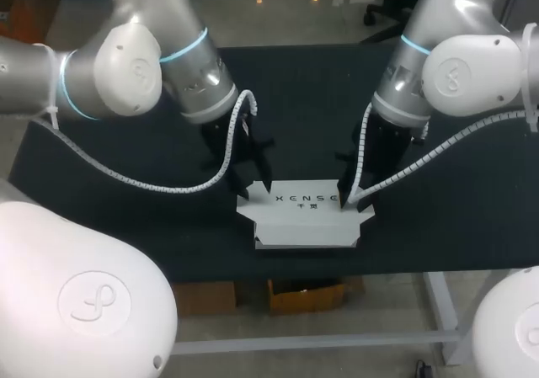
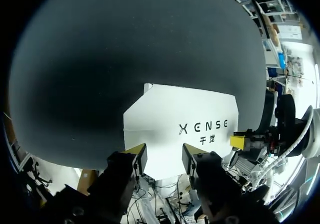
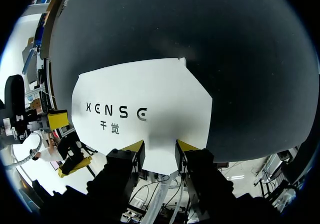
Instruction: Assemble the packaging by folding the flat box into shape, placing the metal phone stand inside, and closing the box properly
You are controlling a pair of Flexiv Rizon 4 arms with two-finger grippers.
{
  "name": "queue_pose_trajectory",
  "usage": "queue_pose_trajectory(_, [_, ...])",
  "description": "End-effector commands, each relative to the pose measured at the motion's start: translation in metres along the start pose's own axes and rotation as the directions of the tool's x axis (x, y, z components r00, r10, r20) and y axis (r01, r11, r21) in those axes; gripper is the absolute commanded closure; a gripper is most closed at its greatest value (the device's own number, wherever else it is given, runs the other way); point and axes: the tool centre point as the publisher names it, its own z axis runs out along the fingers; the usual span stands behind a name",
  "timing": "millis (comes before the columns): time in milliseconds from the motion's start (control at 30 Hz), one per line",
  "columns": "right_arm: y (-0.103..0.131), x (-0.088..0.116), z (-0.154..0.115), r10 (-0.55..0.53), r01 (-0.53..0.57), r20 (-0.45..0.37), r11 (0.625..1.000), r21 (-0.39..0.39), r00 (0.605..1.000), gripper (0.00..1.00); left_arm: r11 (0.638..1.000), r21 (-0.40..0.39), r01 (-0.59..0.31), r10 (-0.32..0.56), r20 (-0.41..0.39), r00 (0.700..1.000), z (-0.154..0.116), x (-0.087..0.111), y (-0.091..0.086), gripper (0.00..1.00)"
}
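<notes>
At the table's near edge: the flat box [image 1: 305, 220] lies white and unfolded on the dark table [image 1: 126, 151], printed face up.
Head view alone: shows both arms together, with the left gripper [image 1: 257, 189] at the box's far left corner and the right gripper [image 1: 347, 201] at its far right corner.
Left wrist view alone: shows a diagonal crease and an angled flap at the box's corner; the other arm's yellow tip sits beside the opposite edge.
Right wrist view alone: shows the angled flap on its own side.
Left jaws: spread, with white board showing in the gap; holding nothing.
Right jaws: spread likewise, over the box's edge.
Contact: cannot tell whether any tip touches the board.
</notes>
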Motion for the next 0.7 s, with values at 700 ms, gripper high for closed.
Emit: queue_pose_trajectory(700, [-0.003, -0.005, 0.005, 0.009, -0.011, -0.032, 0.999, -0.045, 0.999, 0.62, 0.994, 0.110, 0.018, -0.021, 0.028, 0.999, 0.025, -0.007, 0.017, 0.53])
